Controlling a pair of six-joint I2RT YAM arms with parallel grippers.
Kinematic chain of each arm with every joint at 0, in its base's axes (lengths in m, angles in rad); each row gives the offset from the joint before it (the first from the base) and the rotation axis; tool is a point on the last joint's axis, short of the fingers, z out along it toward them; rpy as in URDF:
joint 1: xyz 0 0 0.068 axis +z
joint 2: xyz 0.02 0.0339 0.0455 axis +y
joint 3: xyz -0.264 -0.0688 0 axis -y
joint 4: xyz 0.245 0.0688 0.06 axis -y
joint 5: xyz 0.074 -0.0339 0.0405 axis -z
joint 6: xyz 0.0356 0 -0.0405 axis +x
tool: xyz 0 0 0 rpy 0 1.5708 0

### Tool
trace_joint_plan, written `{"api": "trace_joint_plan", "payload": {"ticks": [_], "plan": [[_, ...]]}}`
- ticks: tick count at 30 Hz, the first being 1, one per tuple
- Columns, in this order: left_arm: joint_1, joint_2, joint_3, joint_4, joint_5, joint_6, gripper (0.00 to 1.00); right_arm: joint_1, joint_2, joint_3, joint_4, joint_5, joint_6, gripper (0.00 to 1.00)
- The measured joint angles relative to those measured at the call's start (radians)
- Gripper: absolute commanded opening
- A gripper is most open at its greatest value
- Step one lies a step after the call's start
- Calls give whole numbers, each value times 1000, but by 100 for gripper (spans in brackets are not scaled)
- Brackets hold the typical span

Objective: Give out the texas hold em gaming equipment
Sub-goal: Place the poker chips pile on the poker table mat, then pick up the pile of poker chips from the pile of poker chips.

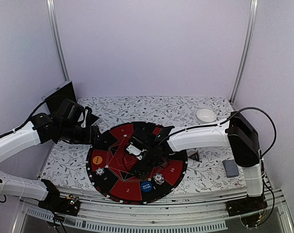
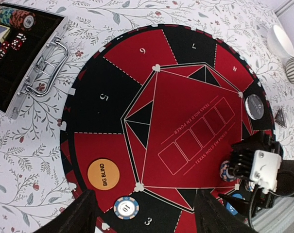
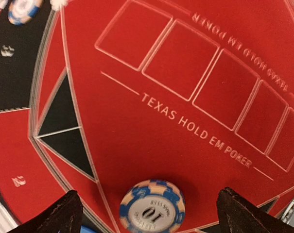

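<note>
Chip marked 10 [image 3: 152, 206] lies flat on the red centre of the poker mat [image 3: 185, 141], just below the "TEXAS HOLD EM POKER" print. My right gripper [image 3: 149, 196] is spread wide w/ a finger each side, neither touching it. My left gripper [image 2: 147, 213] is also wide, nothing btwn its fingers, and hovers over the mat's rim. A second 10 chip [image 2: 126, 208] sits there in the black seat-3 wedge, w/ the orange BIG BLIND button [image 2: 103, 174] near it. Blue button [image 1: 146, 186] sits at the mat's near edge. Blue-backed cards [image 1: 230, 167] lie off the mat on the floral tablecloth [image 1: 137, 104], to my right.

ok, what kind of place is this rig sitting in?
Probably a lab test booth: plain white walls, metal frame posts, and a floral-cloth table staged with a round Texas hold'em mat.
</note>
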Motion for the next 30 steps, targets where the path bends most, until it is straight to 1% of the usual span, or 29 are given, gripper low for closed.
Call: {"api": "trace_joint_plan", "payload": {"ticks": [2, 4, 6, 7, 9, 10, 13, 17, 20, 24, 30], "plan": [[-3, 7, 0, 10, 19, 9, 75, -1, -37, -3, 2, -11, -6, 99], [-20, 21, 0, 34, 34, 26, 82, -4, -106, -14, 10, -18, -6, 99], [-56, 55, 10, 57, 43, 50, 95, -14, -200, -39, 29, -27, -6, 99], [-75, 76, 19, 66, 49, 68, 98, -23, -242, -51, 35, -31, -5, 99], [-131, 147, 57, 86, 61, 104, 98, -60, -378, -109, 64, -36, -2, 99], [-162, 192, 86, 94, 69, 129, 98, -82, -397, -118, 64, -35, -1, 99], [-244, 352, 190, 113, 106, 210, 98, -192, -535, -232, 103, -30, 11, 99], [-300, 570, 336, 105, 145, 317, 98, -300, -634, -379, 104, 3, 29, 99], [-315, 707, 420, 79, 172, 392, 96, -314, -675, -465, 100, 17, 34, 99], [-326, 801, 440, 42, 198, 478, 94, -315, -732, -537, 99, 20, 39, 99], [-343, 853, 448, -2, 261, 560, 92, -336, -784, -573, 105, 20, 41, 99]]}}
